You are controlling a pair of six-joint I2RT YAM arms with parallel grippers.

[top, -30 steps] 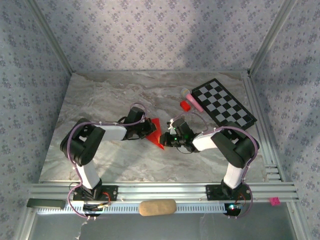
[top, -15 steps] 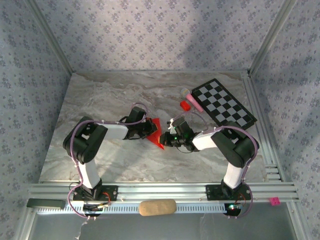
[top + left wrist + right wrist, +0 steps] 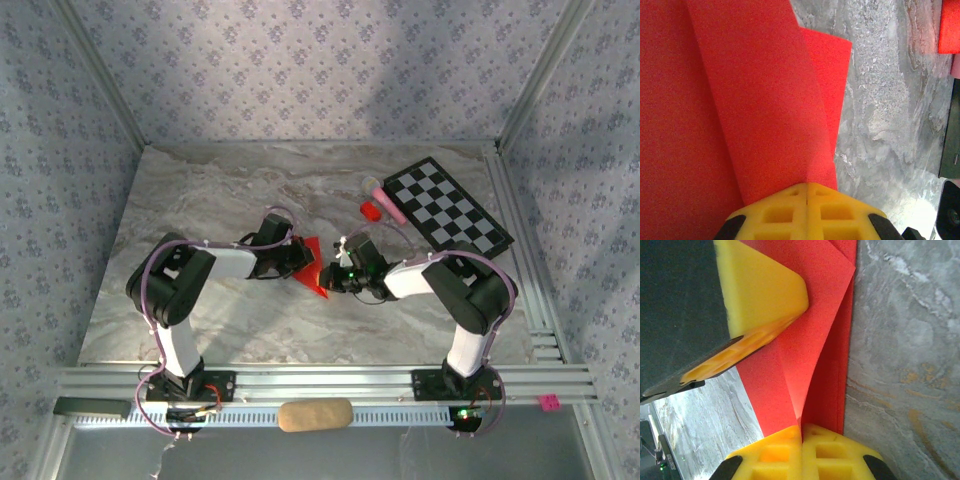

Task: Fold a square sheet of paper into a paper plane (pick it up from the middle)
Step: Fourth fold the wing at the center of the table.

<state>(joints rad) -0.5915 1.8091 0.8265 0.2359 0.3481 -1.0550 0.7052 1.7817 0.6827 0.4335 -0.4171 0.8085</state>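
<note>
The square sheet of paper (image 3: 312, 262) is bright red and creased into a layered, pointed shape at the table's middle. My left gripper (image 3: 299, 257) holds it from the left, my right gripper (image 3: 331, 277) from the right. In the left wrist view the yellow fingertips (image 3: 806, 188) are shut, with a raised flap of the paper (image 3: 755, 95) running into their seam. In the right wrist view my right gripper (image 3: 802, 429) is shut on a lifted fold of the paper (image 3: 805, 350). The left gripper's yellow finger (image 3: 760, 295) presses the sheet from above.
A small red block (image 3: 371, 210) and a pink stick (image 3: 388, 204) lie behind the paper, beside a black-and-white chequered board (image 3: 447, 205) at the back right. The marble table (image 3: 200, 190) is bare on the left. A tan pad (image 3: 315, 414) rests on the front rail.
The left arm's elbow has shifted slightly right and the right gripper has stayed in place. Both stay shut on the red sheet.
</note>
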